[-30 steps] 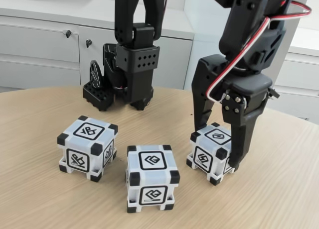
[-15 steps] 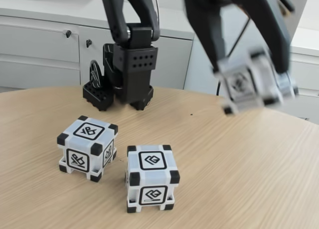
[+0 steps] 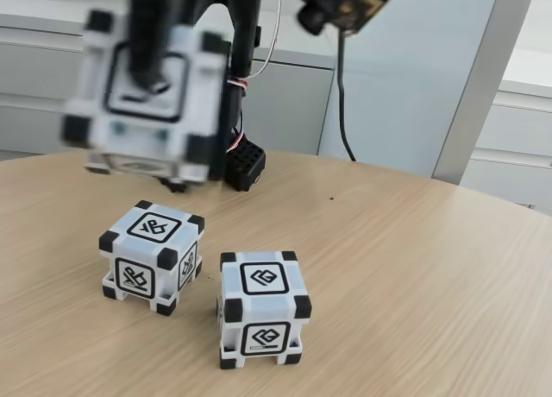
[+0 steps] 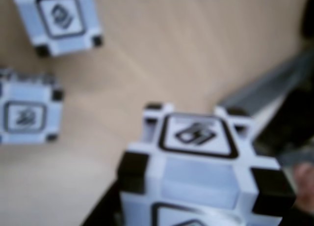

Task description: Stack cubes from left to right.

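Note:
Three white cubes with black corners show in the fixed view. The left cube [image 3: 153, 256] and the middle cube [image 3: 262, 308] rest on the wooden table [image 3: 431, 276], a small gap between them. The third cube [image 3: 185, 112] hangs blurred in the air, above and nearer the camera than the left cube, with my gripper [image 3: 147, 78] shut on it. In the wrist view the held cube [image 4: 196, 172] fills the lower middle, and the two resting cubes lie below it at the top left [image 4: 59, 19] and the left edge [image 4: 24, 113].
The arm's black base [image 3: 246, 164] stands at the back of the table, behind the held cube. A black camera mount [image 3: 345, 4] with a cable hangs at the top. White cabinets [image 3: 52, 78] line the wall behind. Bare wood spreads to the right.
My gripper closed on the right cube, lifted it off the table and swung it leftward; it now hangs above the left cube. The two other cubes have not moved.

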Controlling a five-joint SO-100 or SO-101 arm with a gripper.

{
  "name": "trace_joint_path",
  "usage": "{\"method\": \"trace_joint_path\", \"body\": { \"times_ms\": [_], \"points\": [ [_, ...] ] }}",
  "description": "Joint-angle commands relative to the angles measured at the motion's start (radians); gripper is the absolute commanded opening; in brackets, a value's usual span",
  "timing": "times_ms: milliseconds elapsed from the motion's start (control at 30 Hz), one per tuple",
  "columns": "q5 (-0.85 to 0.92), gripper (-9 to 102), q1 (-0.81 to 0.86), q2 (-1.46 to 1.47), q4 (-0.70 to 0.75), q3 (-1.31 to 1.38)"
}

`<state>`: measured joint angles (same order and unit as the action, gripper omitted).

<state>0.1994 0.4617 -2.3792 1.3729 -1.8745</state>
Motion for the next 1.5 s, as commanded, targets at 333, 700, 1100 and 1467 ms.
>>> {"method": "trace_joint_path", "body": {
  "times_ms": [333, 700, 1100, 1467],
  "points": [
    [-0.021, 0, 0.049, 0.084, 0.345, 0.038],
    [0.002, 0, 0.241, 0.213, 0.362, 0.038],
    [0.067, 0, 0.212, 0.253, 0.362, 0.040],
    [-0.026, 0, 0.077, 0.261, 0.373, 0.038]
  ]
}}
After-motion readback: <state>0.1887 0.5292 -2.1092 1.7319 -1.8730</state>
